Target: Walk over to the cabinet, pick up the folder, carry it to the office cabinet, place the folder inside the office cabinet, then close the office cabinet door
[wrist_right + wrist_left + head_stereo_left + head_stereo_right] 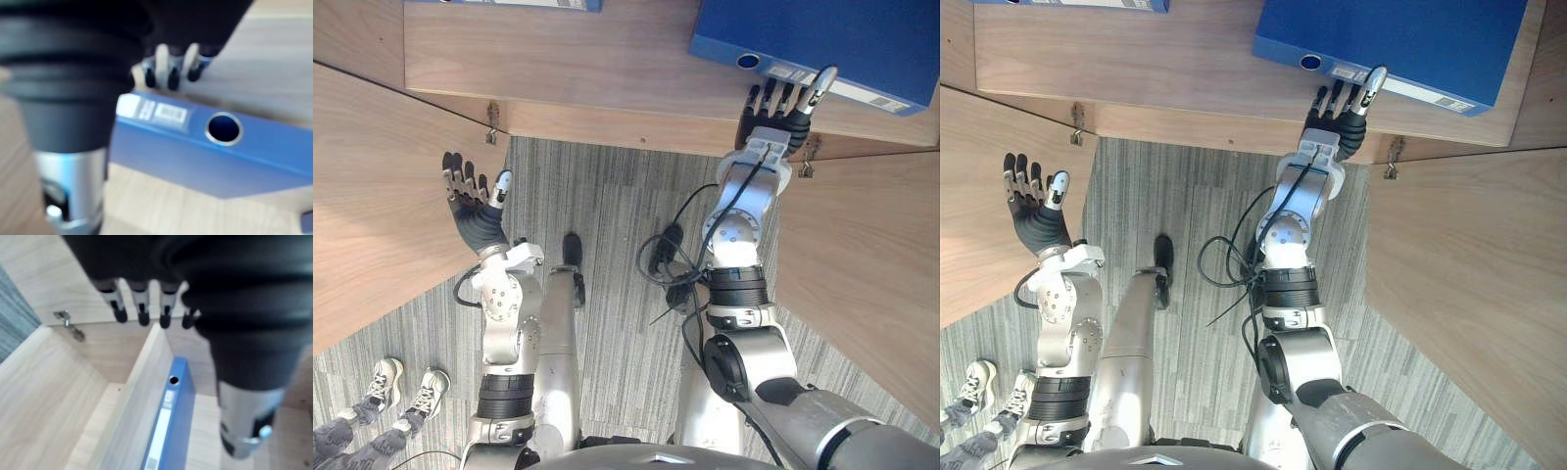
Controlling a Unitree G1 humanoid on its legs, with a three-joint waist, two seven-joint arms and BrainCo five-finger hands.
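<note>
Grey striped carpet [607, 196] covers the floor. At its lower left corner stand a person's legs [352, 438] in grey patterned trousers, with white sneakers [385, 378] side by side.

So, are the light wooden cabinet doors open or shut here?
Open: the left wooden door and right wooden door stand swung out towards the robot, metal hinges exposed, leaving the shelf uncovered.

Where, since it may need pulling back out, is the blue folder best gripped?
By its spine, from the robot's side: the blue folder lies flat on the shelf, spine and finger hole facing the robot, where the right hand is.
</note>
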